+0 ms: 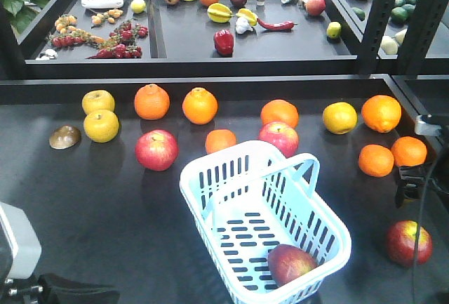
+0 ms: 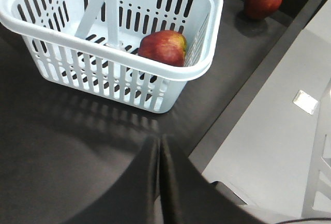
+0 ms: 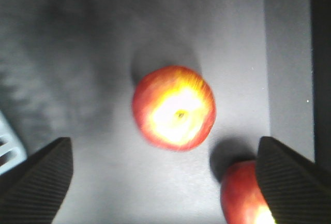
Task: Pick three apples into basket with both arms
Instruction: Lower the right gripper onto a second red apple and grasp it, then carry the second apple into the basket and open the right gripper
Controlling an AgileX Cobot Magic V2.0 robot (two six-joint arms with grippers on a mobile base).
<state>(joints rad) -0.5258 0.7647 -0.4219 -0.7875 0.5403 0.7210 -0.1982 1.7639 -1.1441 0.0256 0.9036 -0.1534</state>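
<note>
One dark red apple (image 1: 291, 262) with a yellow-green patch is seen lying in the near right corner of the pale blue-white slotted basket (image 1: 203, 177), which is set upright and askew on the dark table (image 1: 84, 206), one swing handle (image 1: 306, 160) raised across it. A second apple (image 3: 174, 107), stem end up and flushed yellow around the stem, is framed on the table between the widely parted fingers of the right gripper (image 3: 165, 182), and a third apple (image 3: 243, 195) is seen just beside it. The left gripper (image 2: 159, 144) is held closed, short of the basket's slotted wall.
</note>
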